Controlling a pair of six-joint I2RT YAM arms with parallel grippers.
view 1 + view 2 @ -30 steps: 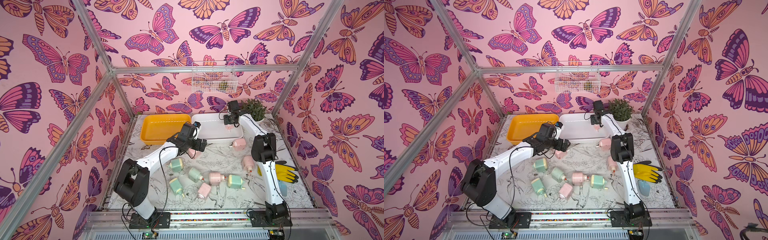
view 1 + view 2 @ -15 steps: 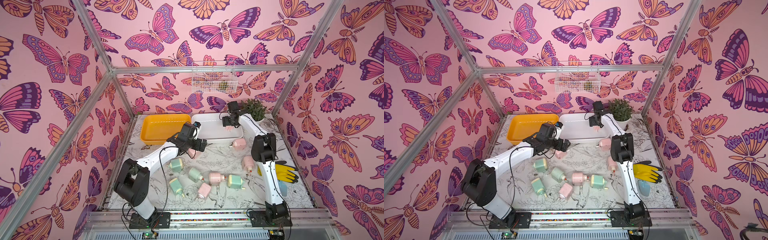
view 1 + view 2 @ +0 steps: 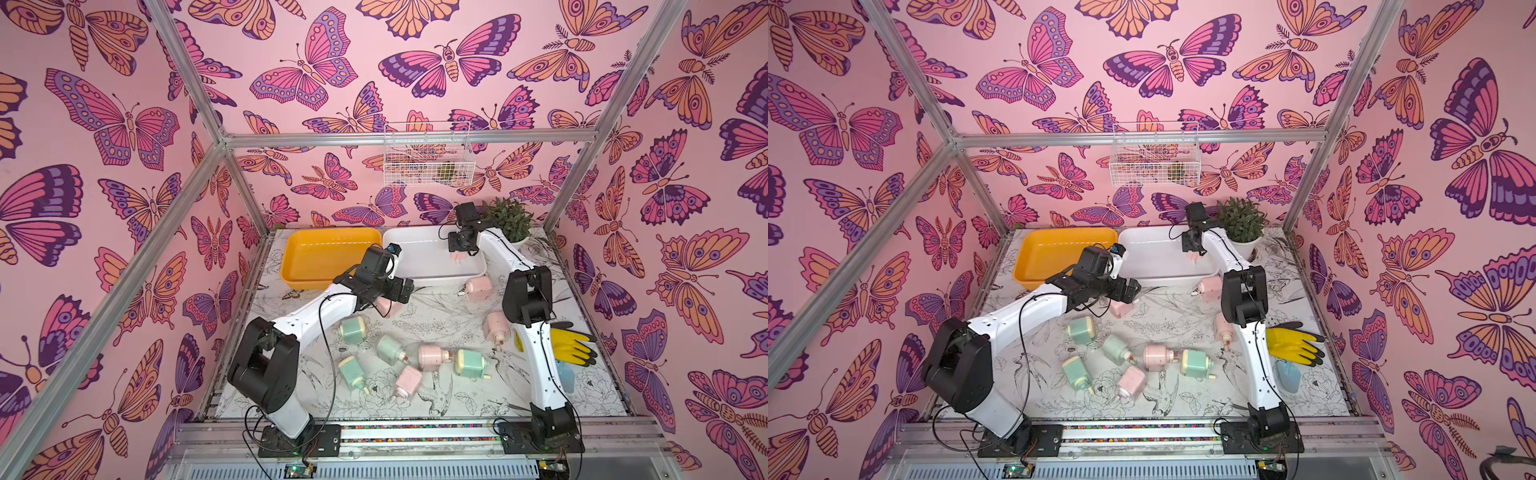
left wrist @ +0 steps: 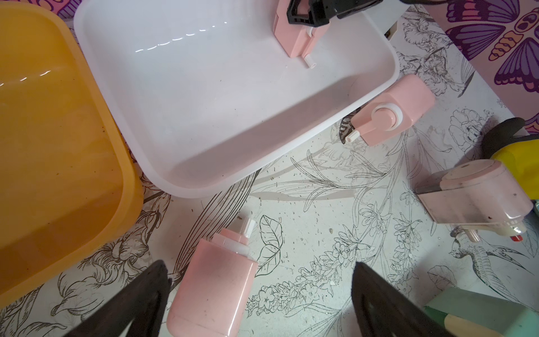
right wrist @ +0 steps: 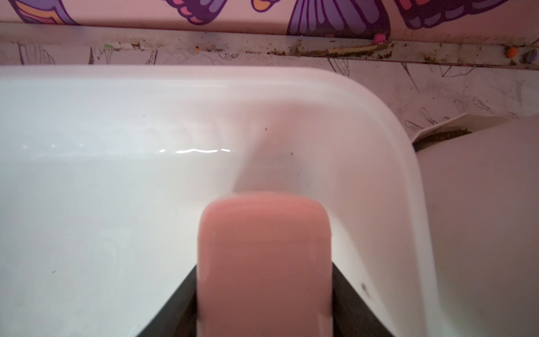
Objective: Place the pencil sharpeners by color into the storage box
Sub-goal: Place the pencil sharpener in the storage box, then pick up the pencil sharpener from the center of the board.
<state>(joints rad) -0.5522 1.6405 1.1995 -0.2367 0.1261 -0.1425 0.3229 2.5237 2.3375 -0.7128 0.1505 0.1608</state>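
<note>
- Presently, the tabletop (image 3: 465, 399): yellow tray (image 3: 316, 257) and white tray (image 3: 419, 257) touching side by side at the back wall, both bare inside but for what I carry.
- My right arm reaches over the white tray; my left arm hangs low over the sheet in front of the trays.
- Right gripper (image 4: 309, 13): pinching a pink sharpener (image 4: 291, 38) by its body, held above the white tray's floor near its right wall. In the right wrist view the sharpener (image 5: 264, 262) sits between my black fingers, blurred.
- Left gripper (image 4: 259, 294): spread wide, nothing in it, a second pink sharpener (image 4: 213, 286) lying on its side between my fingertips, just beside the white tray's front rim.
- Loose on the table: four more pink ones, and four mint green sharpeners, one at (image 3: 352, 330), clustered toward the front.
- Step in hand, as I judge: depositing pink in white. Next calls for my right jaws to let go low, and my left to drop and close across the flat sides.
- Green likely goes to yellow.
</note>
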